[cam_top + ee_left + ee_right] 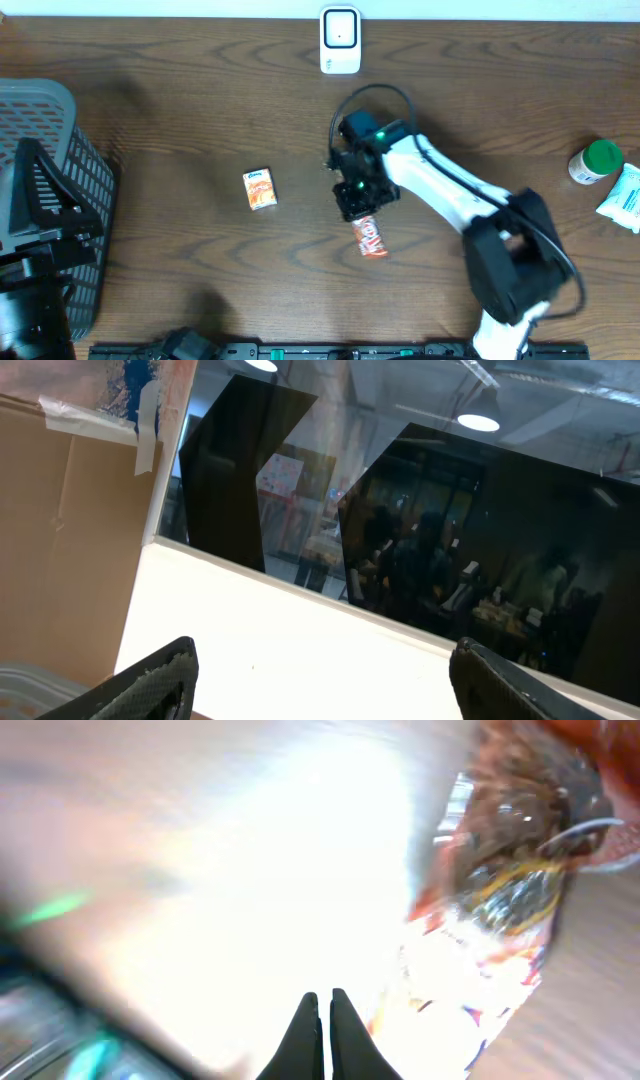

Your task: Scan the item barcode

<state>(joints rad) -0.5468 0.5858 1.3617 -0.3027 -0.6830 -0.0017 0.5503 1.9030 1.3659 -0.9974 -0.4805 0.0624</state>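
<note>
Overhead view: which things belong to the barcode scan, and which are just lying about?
In the job: red snack packet, right gripper, white scanner.
Lying about: small orange box, green-capped bottle, white-and-blue packet, grey basket.

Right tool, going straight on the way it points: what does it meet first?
Probably the table, just beside the red snack packet. The shut right tool points down there, but the wrist view is blurred, so the packet's edge is possible.
</note>
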